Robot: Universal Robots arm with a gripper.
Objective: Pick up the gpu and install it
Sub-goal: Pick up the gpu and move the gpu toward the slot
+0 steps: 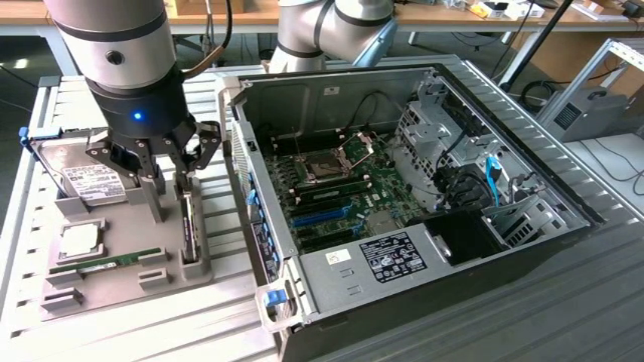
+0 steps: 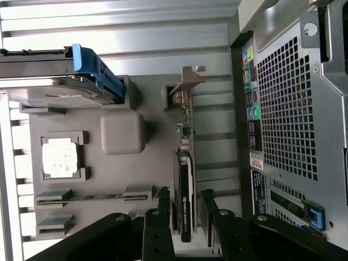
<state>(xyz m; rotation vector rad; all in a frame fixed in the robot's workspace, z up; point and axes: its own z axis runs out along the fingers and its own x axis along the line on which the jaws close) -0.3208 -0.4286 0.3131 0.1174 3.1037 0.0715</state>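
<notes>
The thin black gpu (image 2: 184,190) stands on edge in a grey holder (image 2: 152,163), bracket (image 2: 187,81) at one end.

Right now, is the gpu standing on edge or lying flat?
On edge: the gpu stands upright in a slot of the grey holder tray, with the open gripper straddling it.

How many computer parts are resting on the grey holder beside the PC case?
4: the hard drive at the far end, the CPU next to it, the RAM stick nearer the camera, and the gpu on edge inside the open gripper. None seems hidden.
</notes>
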